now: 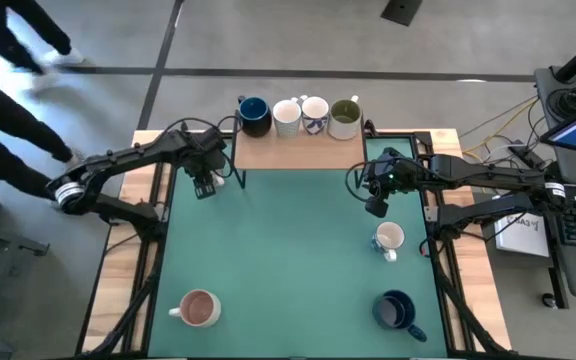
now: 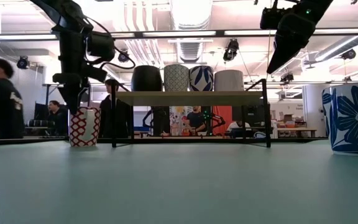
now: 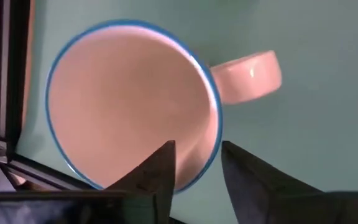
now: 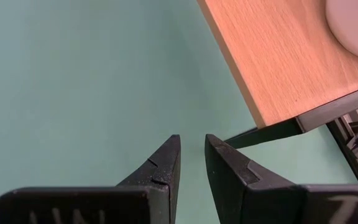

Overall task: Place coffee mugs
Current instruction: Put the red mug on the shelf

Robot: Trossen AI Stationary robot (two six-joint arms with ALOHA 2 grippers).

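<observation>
Colours we see across the teal-green table mat [image 1: 288, 260]

We count a dark blue ceramic mug [image 1: 255, 116], a white patterned mug [image 1: 287, 117], a blue-and-white leafy mug [image 1: 315, 114] and an olive-lined mug [image 1: 345, 118] on the light wooden shelf [image 1: 298, 152]; a red-and-white lattice mug [image 2: 84, 126] has a blue rim.

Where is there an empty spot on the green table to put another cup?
The middle of the green mat is bare, between the pink cup at the near left and the white cup and dark blue cup on the right. The wooden shelf is crowded: four cups line its back edge, with only a bare strip in front.
</observation>
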